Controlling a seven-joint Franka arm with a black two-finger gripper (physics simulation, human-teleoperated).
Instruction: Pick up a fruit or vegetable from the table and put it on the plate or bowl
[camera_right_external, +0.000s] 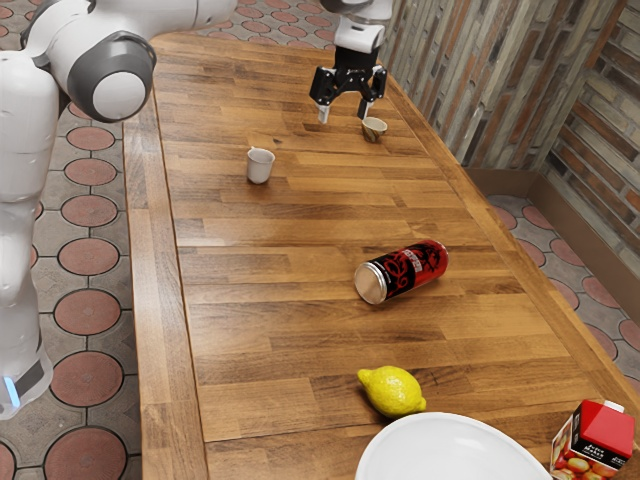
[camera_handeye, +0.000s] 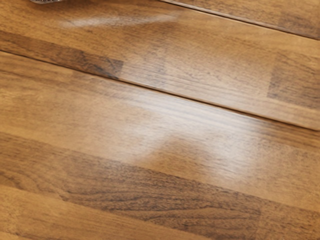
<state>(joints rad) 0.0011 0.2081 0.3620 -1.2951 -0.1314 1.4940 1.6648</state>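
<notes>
Nearest the camera in the exterior view, a white plate (camera_right_external: 430, 428) sits at the table's near edge, with a red juice carton (camera_right_external: 596, 440) just beside it toward the exterior view's right. The lemon (camera_right_external: 392, 390) lies on the wooden table (camera_right_external: 250, 300) just beyond the plate's rim, very close to it; whether they touch cannot be told. Farther back, a red and black can (camera_right_external: 401, 270) lies on its side, its silver end turned toward the exterior view's left. Beyond that, a small white cup (camera_right_external: 260, 165) stands upright, well apart from the can. At the far end, the gripper (camera_right_external: 347, 112) hangs low over the table with its fingers spread apart and nothing between them, well apart from the lemon. A small tan cup (camera_right_external: 374, 128) sits tilted just beside it, toward the exterior view's right. The wrist view looks down on bare planks of the table (camera_handeye: 160, 150) under the hand.
</notes>
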